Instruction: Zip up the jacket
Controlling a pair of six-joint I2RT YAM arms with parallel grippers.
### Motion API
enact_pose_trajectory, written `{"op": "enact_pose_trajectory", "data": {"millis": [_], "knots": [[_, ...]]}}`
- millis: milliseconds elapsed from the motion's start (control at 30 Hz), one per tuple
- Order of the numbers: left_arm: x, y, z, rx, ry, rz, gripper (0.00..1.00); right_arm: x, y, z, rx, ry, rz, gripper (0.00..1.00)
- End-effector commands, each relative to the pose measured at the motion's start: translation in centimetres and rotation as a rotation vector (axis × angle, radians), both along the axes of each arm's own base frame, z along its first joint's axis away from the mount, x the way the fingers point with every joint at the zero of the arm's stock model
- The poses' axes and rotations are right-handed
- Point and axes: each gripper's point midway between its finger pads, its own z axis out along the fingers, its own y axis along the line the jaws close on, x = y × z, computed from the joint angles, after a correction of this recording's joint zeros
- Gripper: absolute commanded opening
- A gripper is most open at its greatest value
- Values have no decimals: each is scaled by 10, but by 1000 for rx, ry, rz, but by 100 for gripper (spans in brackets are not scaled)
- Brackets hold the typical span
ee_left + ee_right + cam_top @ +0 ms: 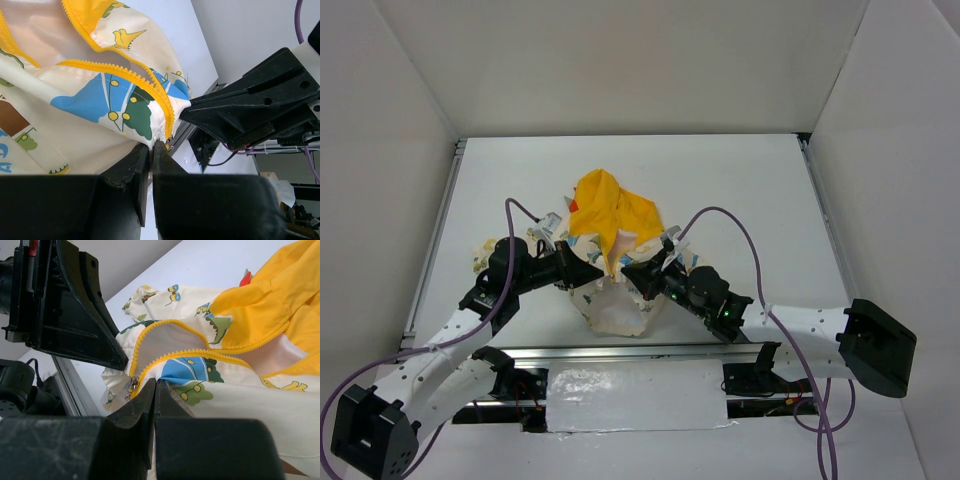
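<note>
The jacket (610,300) lies in the middle of the table, cream with printed figures, its yellow-orange hood (610,212) toward the back. Its front is open, with yellow zipper teeth (125,75) running down both edges. My left gripper (151,145) is shut on the jacket's bottom hem by the zipper end. My right gripper (156,382) is shut on the other front edge, next to the metal zipper slider (133,386). The two grippers face each other closely over the hem (620,275). The left gripper's body shows in the right wrist view (70,310), the right's in the left wrist view (255,110).
White walls enclose the table (740,190) on three sides. A metal rail (650,350) runs along the near edge, with a white taped patch (635,400) below it. Purple cables (745,240) loop from both arms.
</note>
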Motion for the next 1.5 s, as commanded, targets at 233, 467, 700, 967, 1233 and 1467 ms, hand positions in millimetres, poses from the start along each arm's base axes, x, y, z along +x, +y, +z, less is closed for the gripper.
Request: {"op": "enact_pose_trajectory", "data": {"millis": [233, 467, 700, 967, 1233, 1467], "knots": [[1, -4, 9, -21, -42, -13, 0, 3, 2, 47, 100, -84, -7, 0], [2, -4, 14, -20, -51, -11, 0, 1, 4, 47, 106, -83, 6, 0], [3, -3, 14, -15, -51, 0, 0, 1, 6, 45, 93, -81, 16, 0], [7, 3, 24, -9, -73, 44, 0, -4, 6, 34, 91, -62, 37, 0], [8, 4, 25, -3, -70, 54, 0, -5, 9, 34, 80, -61, 49, 0], [7, 2, 26, -7, -72, 42, 0, 0, 11, 34, 69, -65, 32, 0]]}}
